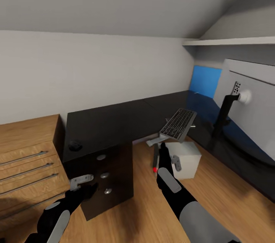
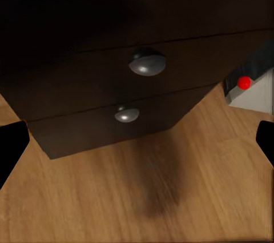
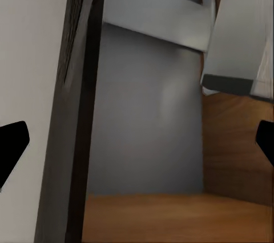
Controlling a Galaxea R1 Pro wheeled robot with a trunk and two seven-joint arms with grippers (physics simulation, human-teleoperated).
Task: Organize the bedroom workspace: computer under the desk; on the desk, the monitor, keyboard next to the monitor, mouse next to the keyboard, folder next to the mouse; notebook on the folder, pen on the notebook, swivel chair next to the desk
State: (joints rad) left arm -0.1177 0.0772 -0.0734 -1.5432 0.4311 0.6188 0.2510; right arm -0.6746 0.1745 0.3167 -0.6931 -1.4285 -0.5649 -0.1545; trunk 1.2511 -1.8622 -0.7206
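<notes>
**Head view.** The long glossy black L-shaped table (image 1: 114,124) runs from about 9 o'clock round to 3 o'clock, its far right end cut off by the frame edge. A small dark grey rounded mouse (image 1: 75,145) sits near the table's left corner, above the drawer unit with round silver knobs (image 1: 104,175). The slim dark-keyed keyboard in a silver-grey frame (image 1: 178,123) hangs tilted in the air just right of centre, in front of the table edge and above the pale grey-white box computer tower (image 1: 188,159) on the light wood floor (image 1: 141,216). The right gripper (image 1: 157,147) reaches up beneath the keyboard; its fingertips are hidden, so I cannot tell how its jaws stand or whether they hold the keyboard. At 3 o'clock the monitor (image 1: 252,98) shows its pale back and black stand, partly cut off. A blue wall panel (image 1: 206,81) stands behind it. A light oak drawer cabinet (image 1: 26,155) sits at 8 o'clock. The left gripper (image 1: 82,182) hovers at 7 o'clock before the drawers.

**Left wrist view.** Two silver knobs on the black drawer fronts (image 2: 103,83) appear, with the tower's red light (image 2: 244,82) at the edge. The dark finger (image 2: 11,146) tips stand far apart, holding nothing.

**Right wrist view.** A dark, thin edge and grey surfaces sit close up and are hard to identify. The fingertips (image 3: 11,140) stand wide at the picture's sides, nothing visibly between them.
</notes>
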